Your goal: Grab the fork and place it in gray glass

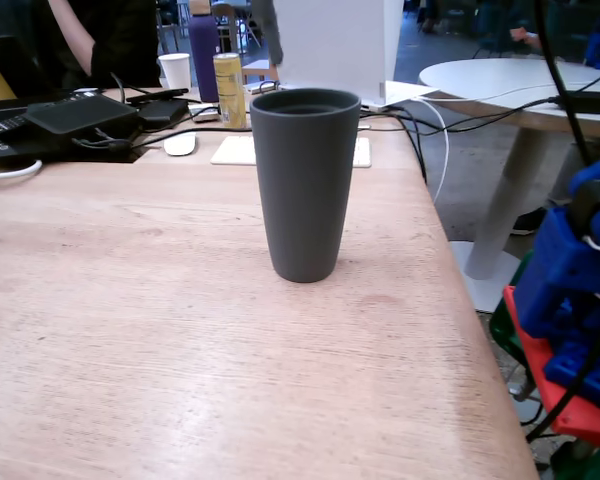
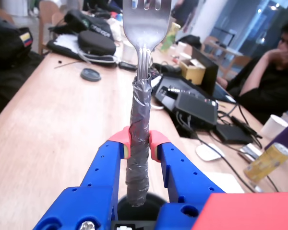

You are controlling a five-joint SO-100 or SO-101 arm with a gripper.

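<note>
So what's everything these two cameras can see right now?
Gray glass: one, dark gray, upright mid-table in the fixed view.
Fork: one, silver, gray-taped handle, tines up, clamped in the wrist view.
Gold can: one, behind the glass.
White cup: one, far edge.
Purple bottle: one, beside the can.
Tables: one light wood, one round and white-topped behind it.
Gripper: one, blue with red tips, closed on the fork handle.

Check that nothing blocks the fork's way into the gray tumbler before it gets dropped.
Nothing visible does. In the wrist view the pincer is shut on the fork by its taped handle, whose lower end hangs over a dark round opening, apparently the gray tumbler. The fixed view shows its mouth open and uncovered.
</note>
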